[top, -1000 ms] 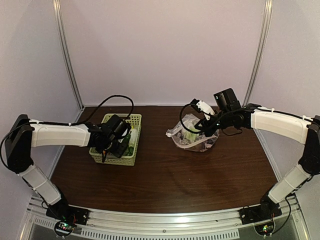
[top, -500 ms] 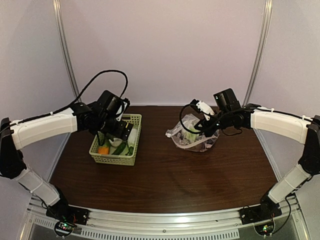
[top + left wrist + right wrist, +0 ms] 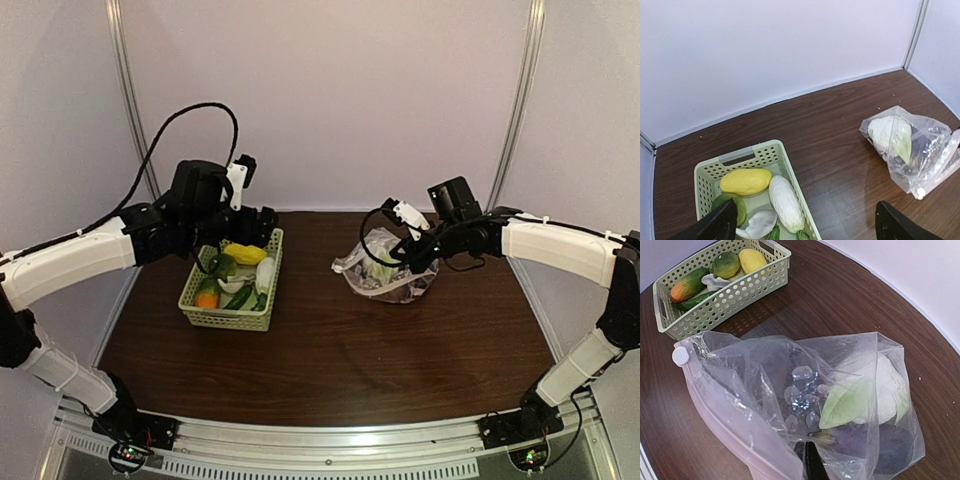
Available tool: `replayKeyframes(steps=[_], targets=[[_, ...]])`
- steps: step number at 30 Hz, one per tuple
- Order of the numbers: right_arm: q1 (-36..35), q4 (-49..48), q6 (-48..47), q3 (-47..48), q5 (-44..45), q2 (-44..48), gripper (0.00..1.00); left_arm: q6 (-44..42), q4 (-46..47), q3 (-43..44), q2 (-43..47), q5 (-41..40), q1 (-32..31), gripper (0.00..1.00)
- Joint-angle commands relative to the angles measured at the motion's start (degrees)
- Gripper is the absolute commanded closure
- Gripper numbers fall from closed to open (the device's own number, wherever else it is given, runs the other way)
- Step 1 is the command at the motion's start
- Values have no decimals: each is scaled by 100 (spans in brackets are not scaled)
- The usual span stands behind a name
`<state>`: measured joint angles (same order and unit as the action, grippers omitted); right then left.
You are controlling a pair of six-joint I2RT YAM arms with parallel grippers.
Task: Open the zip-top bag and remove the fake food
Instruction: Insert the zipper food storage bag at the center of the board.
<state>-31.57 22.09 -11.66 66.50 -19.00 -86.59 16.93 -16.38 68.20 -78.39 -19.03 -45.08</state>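
Observation:
The clear zip-top bag (image 3: 390, 272) lies at the table's back right, and also shows in the left wrist view (image 3: 912, 150). Its pale zip strip (image 3: 735, 440) runs along the near edge and its mouth gapes. Inside are a whitish lumpy piece with a green leaf (image 3: 875, 385) and a dark purple eggplant (image 3: 892, 450). My right gripper (image 3: 402, 256) is shut on the bag's plastic (image 3: 813, 460). My left gripper (image 3: 255, 225) hovers above the basket, wide open and empty (image 3: 805, 232). A yellow piece (image 3: 745, 181), a white lumpy piece (image 3: 786, 202) and green ones (image 3: 737, 209) lie in the basket.
The pale green lattice basket (image 3: 232, 320) stands at the back left, and also shows in the right wrist view (image 3: 720, 310). It also holds an orange-and-green piece (image 3: 687, 286). Bare brown tabletop (image 3: 330, 360) lies between basket and bag. White walls close the back and sides.
My left arm has lifted up and back out of the basket, uncovering the food in it. The right arm and the bag have not moved.

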Motion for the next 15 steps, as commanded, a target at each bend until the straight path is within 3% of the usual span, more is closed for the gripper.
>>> replayKeyframes(steps=[1,3,5,7,11,15], targets=[[40,124,-44,179,173,-26,100,186,461,625,-997,810,168,3],[46,176,-54,217,201,-13,100,156,723,959,-1330,1439,167,9],[69,196,-19,249,194,14,100,232,1473,715,-1328,1985,145,15],[88,288,40,362,101,43,100,308,1945,718,-1311,2032,55,23],[90,511,127,652,-197,6,100,-9,1855,1011,-1304,1824,-253,39],[90,880,148,1075,-351,-200,100,-81,2451,578,-1154,2451,-712,53]])
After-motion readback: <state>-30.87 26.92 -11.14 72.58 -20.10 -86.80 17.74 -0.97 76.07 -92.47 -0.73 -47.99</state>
